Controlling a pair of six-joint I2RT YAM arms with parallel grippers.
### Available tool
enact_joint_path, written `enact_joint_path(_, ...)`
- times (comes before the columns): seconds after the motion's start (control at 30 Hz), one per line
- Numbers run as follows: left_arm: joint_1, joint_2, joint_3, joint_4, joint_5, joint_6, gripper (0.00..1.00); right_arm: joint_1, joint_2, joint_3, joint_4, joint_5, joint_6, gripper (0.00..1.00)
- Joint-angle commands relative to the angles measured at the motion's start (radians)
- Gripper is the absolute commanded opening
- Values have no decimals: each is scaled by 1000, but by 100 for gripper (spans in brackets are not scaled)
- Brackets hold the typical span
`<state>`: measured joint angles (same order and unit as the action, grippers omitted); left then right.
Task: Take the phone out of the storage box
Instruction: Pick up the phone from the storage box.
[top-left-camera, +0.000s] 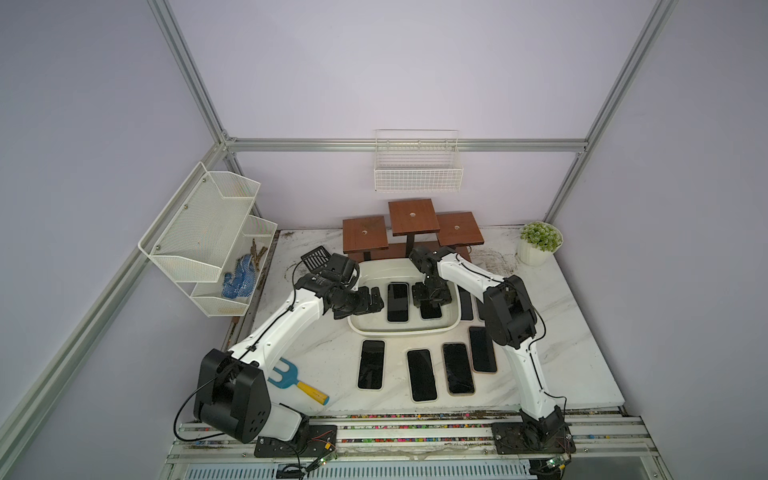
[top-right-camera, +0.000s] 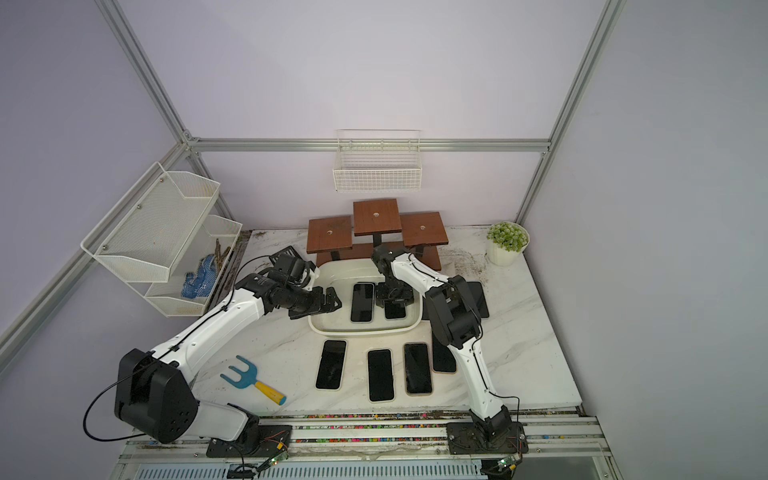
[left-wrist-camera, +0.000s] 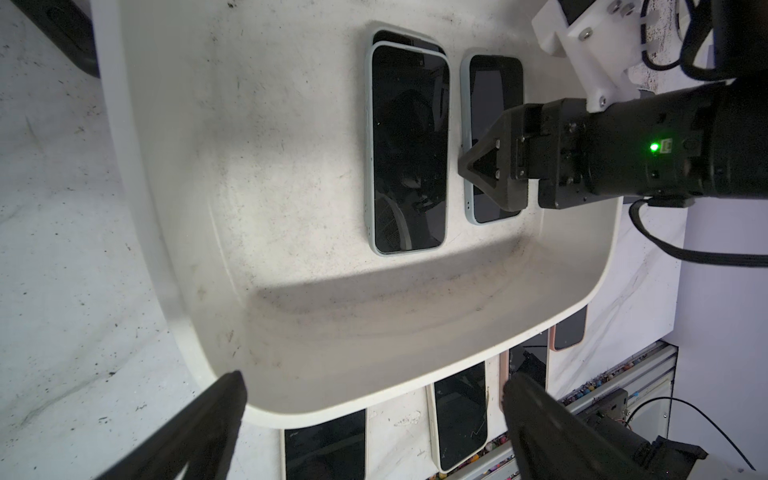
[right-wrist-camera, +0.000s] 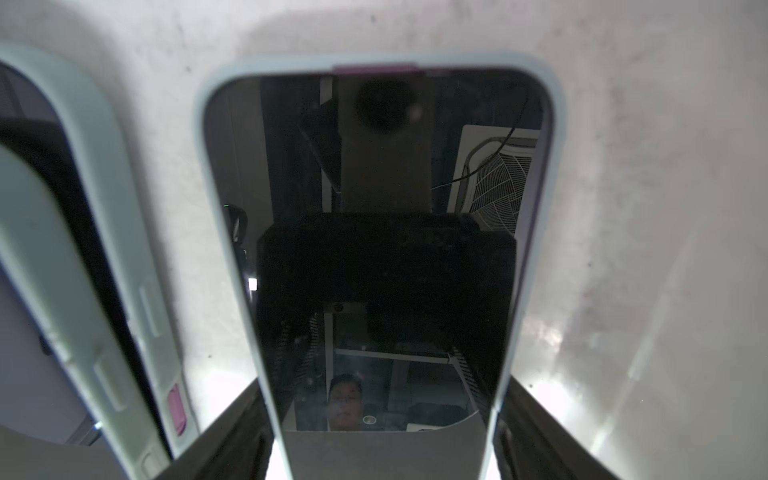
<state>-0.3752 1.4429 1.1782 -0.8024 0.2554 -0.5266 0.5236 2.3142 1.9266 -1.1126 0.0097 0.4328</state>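
Observation:
The storage box (top-left-camera: 403, 330) (top-right-camera: 361, 331) (left-wrist-camera: 291, 291) is a shallow white tub in the middle of the table. Inside it lie dark-screened phones in pale blue cases. My right gripper (top-left-camera: 431, 300) (top-right-camera: 395, 297) (left-wrist-camera: 478, 166) (right-wrist-camera: 382, 436) reaches down into the box and is closing on the right phone (top-left-camera: 431, 311) (left-wrist-camera: 490, 95) (right-wrist-camera: 374, 249), one finger against each long edge. The left phone (top-left-camera: 397, 302) (top-right-camera: 362, 302) (left-wrist-camera: 409, 145) rests on top of another phone. My left gripper (top-left-camera: 372, 303) (top-right-camera: 332, 303) (left-wrist-camera: 374, 399) hovers open over the box's left rim, holding nothing.
Several phones (top-left-camera: 421, 375) lie screen-up in front of the box, and more lie to its right (top-left-camera: 465, 305). A blue garden fork (top-left-camera: 291, 376) lies front left, wooden stands (top-left-camera: 411, 232) behind the box, a plant pot (top-left-camera: 539, 243) back right, a mesh shelf (top-left-camera: 208, 237) on the left.

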Motion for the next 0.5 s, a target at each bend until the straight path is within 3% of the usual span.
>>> enact_joint_path(0.0,10,-10,34,-6,10,33,100,-5,47,-9,8,-10,-12,69)
enact_joint_path(0.1,12,-13,32,-9,9,36,100,-5,19,-15,3,5,-16,59)
enact_joint_path(0.47,13,4,38,8,22,27,100,-4,-166,12,1,30,-57,57)
